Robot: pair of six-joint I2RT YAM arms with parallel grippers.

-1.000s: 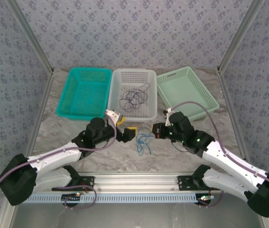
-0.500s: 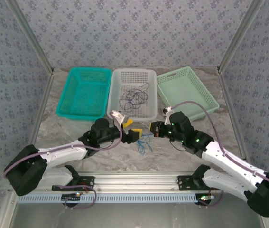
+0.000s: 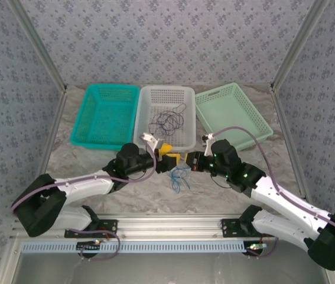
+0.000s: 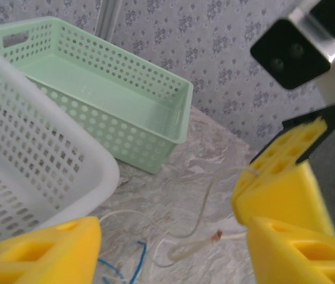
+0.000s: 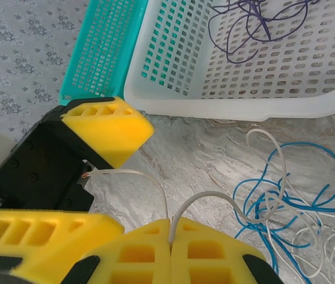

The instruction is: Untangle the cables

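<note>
The left pincer (image 3: 170, 161) and right pincer (image 3: 186, 161) sit nearly tip to tip above blue and whitish cables (image 3: 179, 177) on the surface (image 3: 72, 163), near the white basket (image 3: 140, 112) holding dark cables (image 3: 167, 122).

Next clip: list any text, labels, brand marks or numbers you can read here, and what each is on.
No readable text in any view.
Teal basket, white basket, green basket: plain, no labels.
Yellow fingers, white cable, blue cable: no markings.
Small board on the front rail: any print is too small to read.
Wallpaper: floral pattern, no letters.
</note>
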